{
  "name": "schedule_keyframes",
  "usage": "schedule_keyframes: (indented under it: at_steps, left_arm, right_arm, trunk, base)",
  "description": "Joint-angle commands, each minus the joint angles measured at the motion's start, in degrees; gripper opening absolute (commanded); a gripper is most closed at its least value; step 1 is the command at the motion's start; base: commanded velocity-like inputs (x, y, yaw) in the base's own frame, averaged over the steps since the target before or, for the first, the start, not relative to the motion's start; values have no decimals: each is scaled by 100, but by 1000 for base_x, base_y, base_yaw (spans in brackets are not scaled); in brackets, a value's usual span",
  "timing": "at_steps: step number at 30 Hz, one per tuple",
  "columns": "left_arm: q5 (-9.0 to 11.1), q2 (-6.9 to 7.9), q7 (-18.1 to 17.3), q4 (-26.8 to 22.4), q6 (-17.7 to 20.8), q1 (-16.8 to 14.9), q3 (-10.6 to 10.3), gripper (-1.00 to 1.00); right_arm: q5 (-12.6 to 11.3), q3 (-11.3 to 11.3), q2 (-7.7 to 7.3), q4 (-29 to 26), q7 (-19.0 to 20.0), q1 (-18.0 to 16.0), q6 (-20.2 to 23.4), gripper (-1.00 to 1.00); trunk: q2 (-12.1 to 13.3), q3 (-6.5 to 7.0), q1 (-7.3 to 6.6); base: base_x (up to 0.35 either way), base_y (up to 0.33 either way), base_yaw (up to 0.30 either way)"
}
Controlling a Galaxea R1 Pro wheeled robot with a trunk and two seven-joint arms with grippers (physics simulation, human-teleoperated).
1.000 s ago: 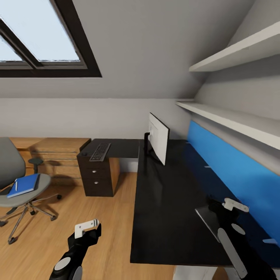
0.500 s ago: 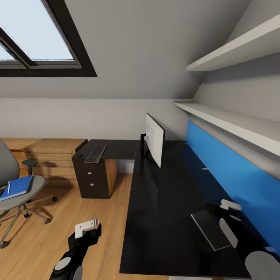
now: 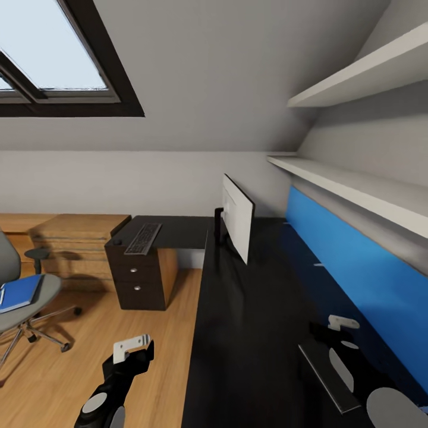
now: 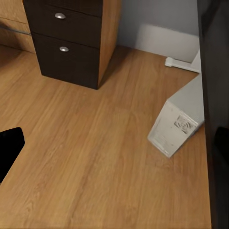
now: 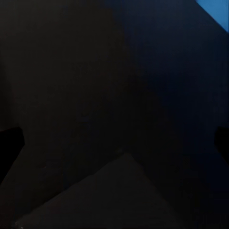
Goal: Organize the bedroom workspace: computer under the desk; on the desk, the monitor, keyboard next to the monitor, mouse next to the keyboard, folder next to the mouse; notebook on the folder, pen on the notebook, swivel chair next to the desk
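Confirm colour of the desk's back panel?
Bright blue back panel; clearest in the head view.

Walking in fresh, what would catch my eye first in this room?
Probably the bright blue back panel along the glossy black desk, with the monitor standing at the desk's far end. Then the skylight in the sloped ceiling, upper left, and the blue folder on the swivel chair at left.

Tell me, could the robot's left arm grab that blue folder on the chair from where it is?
Probably not. The left gripper hangs over bare floor, while the folder lies well off on the chair; nothing blocks it.
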Motion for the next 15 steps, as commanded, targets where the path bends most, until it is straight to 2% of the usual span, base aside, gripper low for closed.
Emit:
schedule_keyframes:
  at_steps: [1,7,12,13,15]
  left_arm:
    - [60,1,49,-9,20,-2,-8,100]
    - [60,1,49,-86,20,-1,3,100]
    - [65,0,49,-162,25,-4,-2,100]
    - [71,-5,49,-281,31,-2,-3,100]
    - [73,-6,49,-315,33,-4,-1,100]
  right_arm:
    - [-20,6,1,-9,-20,-1,34,100]
    - [-12,5,9,7,-27,-1,42,100]
    - [-22,3,5,6,-32,-1,108,100]
    - [-34,-6,2,-2,-32,-1,355,100]
    - [-36,-12,2,-4,-32,-1,455,100]
  trunk:
    - [-5,-7,4]
    - [-5,-7,4]
    - [-5,-7,4]
    - [-5,-7,4]
    - [-45,-25,26]
  base:
    - [318,0,0]
    - [270,0,0]
    - [94,0,0]
    - [15,0,0]
    - [11,0,0]
